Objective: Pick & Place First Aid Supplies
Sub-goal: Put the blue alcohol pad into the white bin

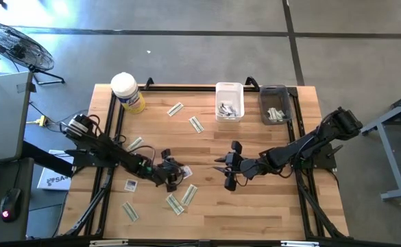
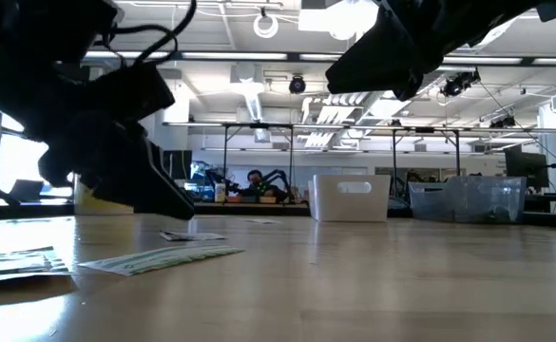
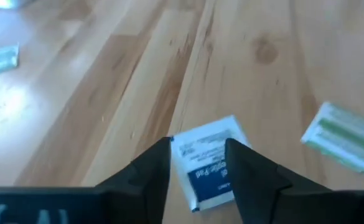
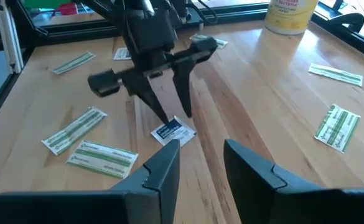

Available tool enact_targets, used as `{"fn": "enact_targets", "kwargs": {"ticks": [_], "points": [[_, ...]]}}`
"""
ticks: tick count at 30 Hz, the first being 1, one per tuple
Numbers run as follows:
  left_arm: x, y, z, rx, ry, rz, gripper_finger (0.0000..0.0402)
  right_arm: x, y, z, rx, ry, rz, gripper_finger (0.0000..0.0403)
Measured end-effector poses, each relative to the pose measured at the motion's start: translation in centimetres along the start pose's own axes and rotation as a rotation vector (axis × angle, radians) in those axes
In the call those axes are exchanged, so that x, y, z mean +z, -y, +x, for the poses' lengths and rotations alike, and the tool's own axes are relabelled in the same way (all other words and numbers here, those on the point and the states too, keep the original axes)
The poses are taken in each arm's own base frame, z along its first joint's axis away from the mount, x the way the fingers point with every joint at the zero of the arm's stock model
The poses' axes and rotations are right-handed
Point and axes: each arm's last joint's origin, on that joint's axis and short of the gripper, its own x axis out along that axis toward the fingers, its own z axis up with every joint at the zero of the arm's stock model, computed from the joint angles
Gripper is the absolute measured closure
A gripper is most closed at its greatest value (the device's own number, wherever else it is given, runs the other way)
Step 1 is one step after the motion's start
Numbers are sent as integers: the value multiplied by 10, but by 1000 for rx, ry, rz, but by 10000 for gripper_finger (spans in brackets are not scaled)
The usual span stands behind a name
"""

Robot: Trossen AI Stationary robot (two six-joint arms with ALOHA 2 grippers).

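The left pincer (image 1: 175, 171) is low over the wooden bench (image 1: 255, 206), just above a square white packet with a blue mark (image 3: 208, 163). In the left wrist view its two fingers (image 3: 152, 168) are spread, and the packet lies flat on the wood between the tips; I cannot tell if the tips touch it. The right wrist view shows the same: the left pincer (image 4: 172, 115) points down with its fingers apart, one tip at each side of the square packet (image 4: 172, 132).

Taking this square packet as the landmark, two pale-green-and-white strips (image 4: 88, 140) lie close beside it, toward the near edge of the bench. Another square packet (image 1: 131, 184) lies near it on the left arm's side. More strips are scattered farther away: two (image 1: 186, 116) toward the far edge of the bench, and one (image 1: 131, 211) near the front corner on the left side.

The right pincer (image 1: 229, 170) is on the other side of the landmark packet, not far from it and pointing toward it. Its fingers (image 4: 160, 174) are spread and hold nothing.

Well behind the packet, at the far edge, stand a white bin (image 1: 229, 101) and a clear bin (image 1: 275, 104), each with some packets inside. A yellow tub with a white lid (image 1: 127, 92) stands at the far left corner.
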Motion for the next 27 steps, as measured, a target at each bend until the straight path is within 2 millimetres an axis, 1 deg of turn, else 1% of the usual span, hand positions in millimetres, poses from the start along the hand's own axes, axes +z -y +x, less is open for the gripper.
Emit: {"fn": "enact_targets", "kwargs": {"ticks": [4,7,11,13,15,18,24,26,27], "points": [[-10,2,9,19,-34,-63,233,0,0,0,0,1,0,284],[-12,6,15,11,-42,-87,224,0,0,0,-3,1,0,284],[-17,8,23,19,-62,-90,223,0,0,0,-1,1,4,284],[-18,6,27,18,-75,-102,227,0,0,0,0,1,4,284],[-19,2,30,16,-93,-128,241,0,0,0,1,3,6,284],[-19,-4,33,21,-116,-157,277,0,0,0,4,3,6,284],[-19,-5,33,26,-117,-176,366,0,-1,0,32,-7,6,284],[-19,-5,33,24,-116,-180,389,0,-1,0,43,-10,6,284],[-19,-5,33,23,-116,-181,395,-1,-2,1,47,-13,6,284]]}}
